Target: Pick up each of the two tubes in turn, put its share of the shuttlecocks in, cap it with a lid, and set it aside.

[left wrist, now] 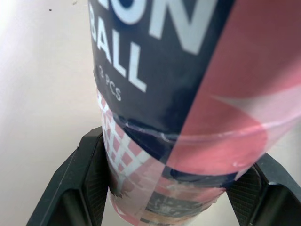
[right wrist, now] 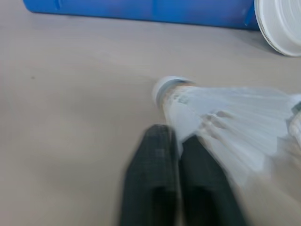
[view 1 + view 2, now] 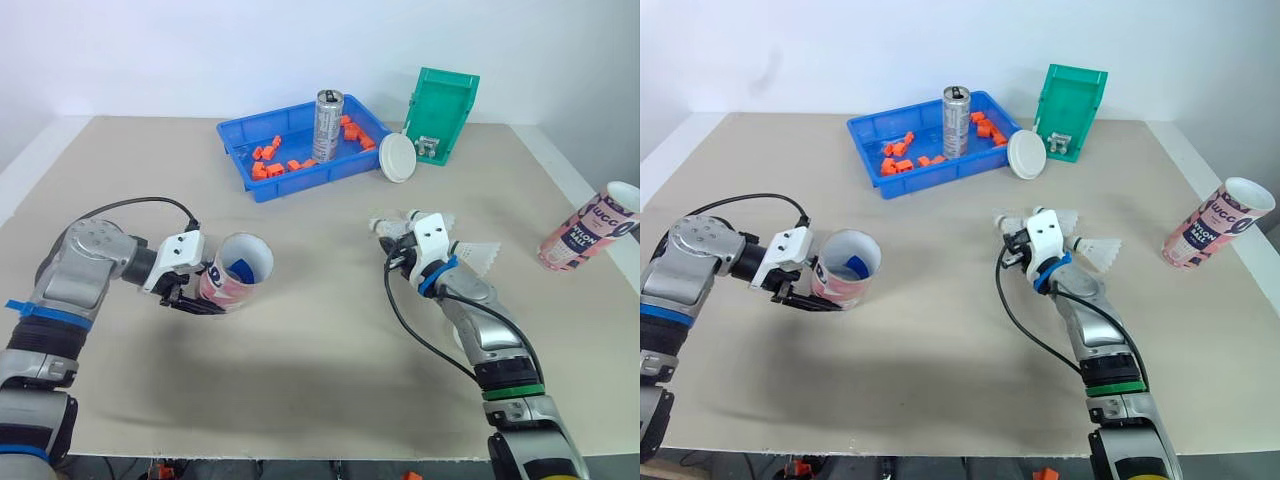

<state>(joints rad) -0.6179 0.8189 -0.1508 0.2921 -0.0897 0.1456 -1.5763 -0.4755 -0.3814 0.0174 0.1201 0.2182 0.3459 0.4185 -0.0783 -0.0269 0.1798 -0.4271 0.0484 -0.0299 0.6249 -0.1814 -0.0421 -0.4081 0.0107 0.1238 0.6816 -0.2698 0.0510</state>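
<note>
My left end effector (image 3: 203,298) is clenched around the lower part of a pink and navy tube (image 3: 238,268), one black finger on each side of it. The tube is over the left half of the bench (image 3: 300,370), about midway between the near and far edges. It is tilted with its open mouth upward, and something blue shows inside the mouth; I cannot tell what it is. I also cannot tell whether the tube's base touches the bench.

My right end effector (image 2: 176,136) is low over the bench, right of the centre, among the shuttlecocks. Its two fingers are drawn together with barely a gap. Their tips are at the feather skirt of a shuttlecock (image 2: 221,106) that lies on its side with its cork toward the bench's left edge. Whether a feather is pinched between the tips I cannot tell. A second shuttlecock (image 3: 478,256) lies just beside my wrist on the side toward the right edge, and a third (image 3: 440,218) lies just beyond it toward the far edge.

The second tube (image 3: 590,228) is at the right edge of the bench, leaning with its open mouth up and outward, well apart from both end effectors.

Near the middle of the far edge is a blue tray (image 3: 310,181) holding orange pieces (image 3: 268,168) and an upright can (image 3: 327,125). A white lid (image 3: 397,157) is propped against the tray's right end, between the tray and a green bin (image 3: 445,115).
</note>
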